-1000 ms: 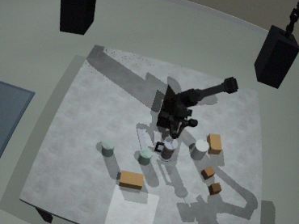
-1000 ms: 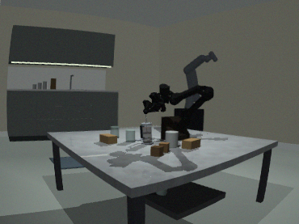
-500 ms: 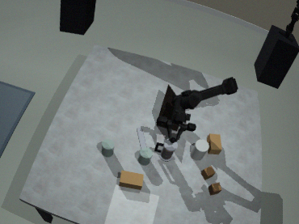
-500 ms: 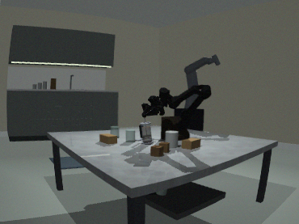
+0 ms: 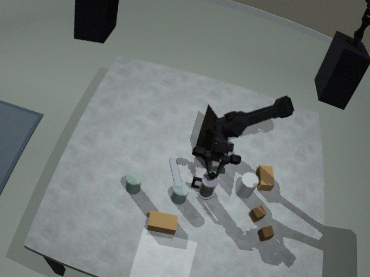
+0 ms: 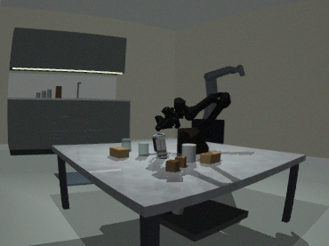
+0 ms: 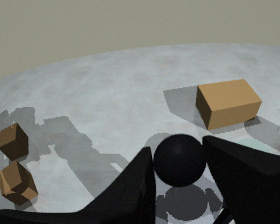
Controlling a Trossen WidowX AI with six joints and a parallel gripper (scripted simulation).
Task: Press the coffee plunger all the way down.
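Observation:
The coffee press (image 5: 207,187) (image 6: 160,146) stands on the table (image 5: 100,131) (image 6: 133,183), its black handle (image 5: 196,182) towards the green cups. In the exterior view its body looks slightly tilted, the top leaning left. The round black plunger knob (image 7: 180,165) sits between my fingertips. My gripper (image 5: 212,175) (image 6: 158,129) (image 7: 177,149) is shut on the knob, just above the lid. The rod hardly shows, so the knob looks low, with a small gap above the lid in the exterior view. The fingers hide the knob's sides in part.
Two pale green cups (image 5: 133,183) (image 5: 179,194) and a tan box (image 5: 162,223) (image 7: 230,102) stand on the handle side. A white cylinder (image 5: 246,186) (image 6: 188,153), another tan box (image 5: 265,178) and two brown blocks (image 5: 257,213) (image 5: 266,233) stand on the other side.

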